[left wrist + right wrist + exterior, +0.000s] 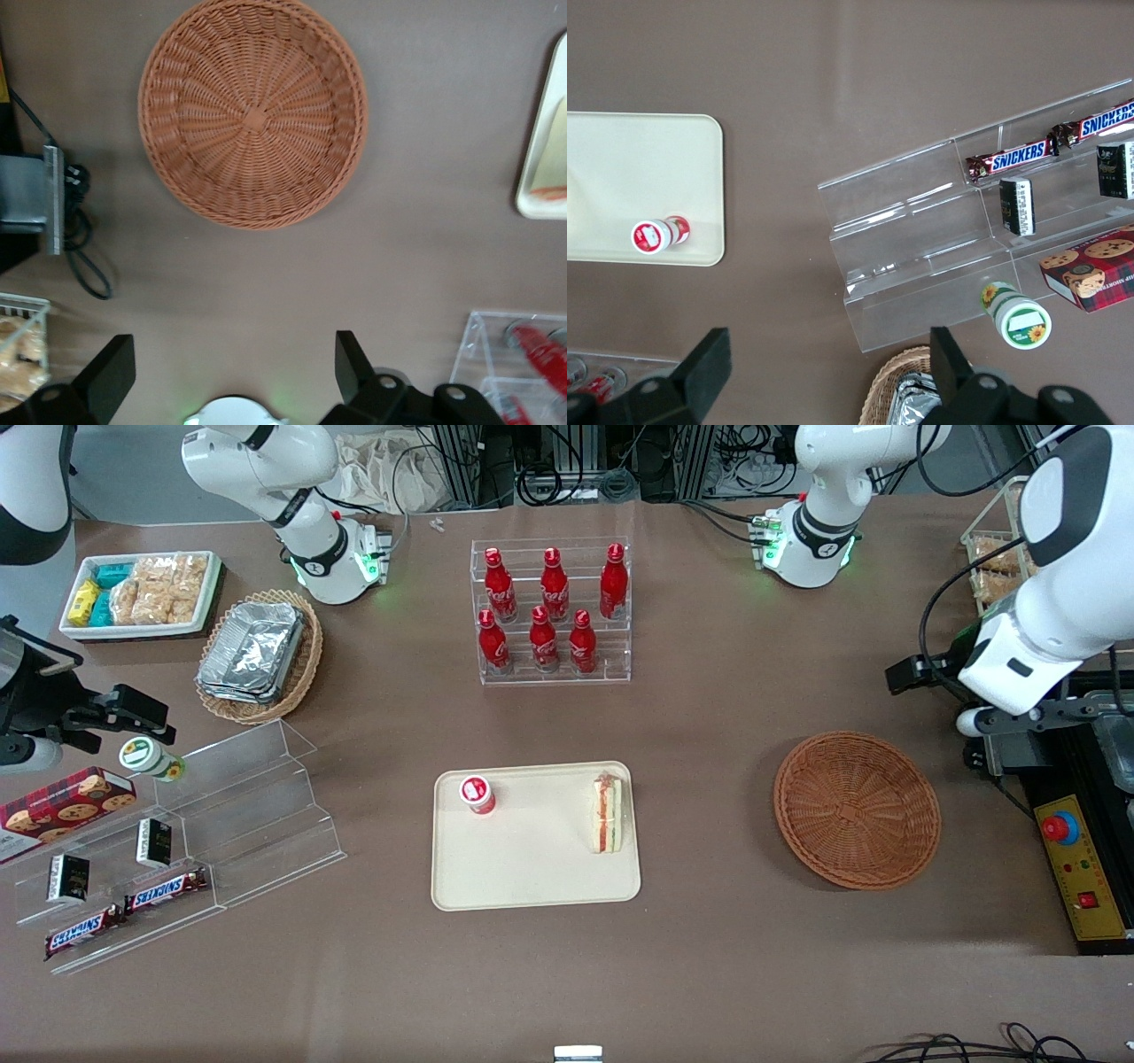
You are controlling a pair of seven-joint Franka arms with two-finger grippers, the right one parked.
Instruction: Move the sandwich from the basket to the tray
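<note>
Brown matte table covering [691,717], slightly creased; cables and rack legs along the table's edge farthest from the front camera. I see the sandwich [607,813] lying on the tray [532,868], a pale wedge showing red and green layers, near the rim on the working arm's side. A small red-capped cup [477,794] shares the smooth cream tray. The basket [856,810], round reddish wicker, sits bare. The gripper [235,376] hangs above the table near the basket, fingers [353,361] spread apart, holding nothing.

Brown-covered table [709,974], black cables [567,469] and metal framing at its edge.
</note>
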